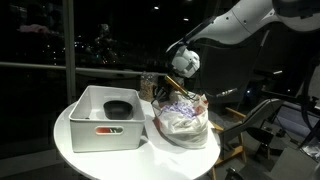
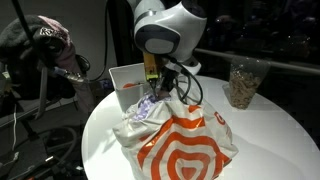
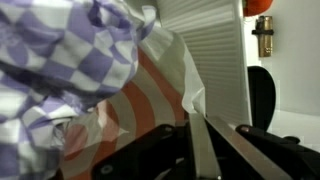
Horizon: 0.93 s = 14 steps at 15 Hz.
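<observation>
My gripper [image 2: 163,87] is down at the rim of a white plastic bag with a red-orange ring pattern [image 2: 185,140], which lies on the round white table [image 2: 270,130]. In the wrist view the two fingers [image 3: 197,116] meet on a thin white edge of the bag [image 3: 140,100], so the gripper looks shut on it. A purple-and-white checkered cloth [image 3: 70,50] bulges out of the bag's mouth beside the fingers, and it also shows in both exterior views [image 2: 145,110] [image 1: 180,100]. The bag [image 1: 188,122] and gripper [image 1: 163,95] sit right next to a white bin.
The white rectangular bin [image 1: 100,135] stands on the table beside the bag, with a black object [image 1: 118,108] inside; its ribbed wall [image 3: 215,50] shows in the wrist view. A clear jar of brownish pieces [image 2: 243,85] stands at the table's far side. Dark windows and stands surround the table.
</observation>
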### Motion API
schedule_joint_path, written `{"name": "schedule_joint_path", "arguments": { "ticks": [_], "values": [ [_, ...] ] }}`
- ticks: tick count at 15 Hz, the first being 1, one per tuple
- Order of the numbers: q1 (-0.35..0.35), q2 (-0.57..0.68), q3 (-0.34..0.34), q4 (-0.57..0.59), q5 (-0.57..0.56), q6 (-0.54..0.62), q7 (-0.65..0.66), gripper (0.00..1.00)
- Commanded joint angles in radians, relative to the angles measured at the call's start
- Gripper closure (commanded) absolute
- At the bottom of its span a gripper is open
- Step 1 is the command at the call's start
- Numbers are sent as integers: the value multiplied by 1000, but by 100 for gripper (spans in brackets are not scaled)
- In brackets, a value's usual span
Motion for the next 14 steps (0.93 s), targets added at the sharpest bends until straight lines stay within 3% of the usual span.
{"name": "schedule_joint_path", "arguments": {
  "ticks": [1, 6, 11, 14],
  "values": [
    [-10, -71, 12, -13, 115, 65, -94, 100],
    [5, -159, -2, -27, 186, 126, -172, 100],
    [25, -236, -14, -41, 164, 153, -187, 100],
    [39, -219, -19, -22, 138, 141, -171, 100]
  ]
}}
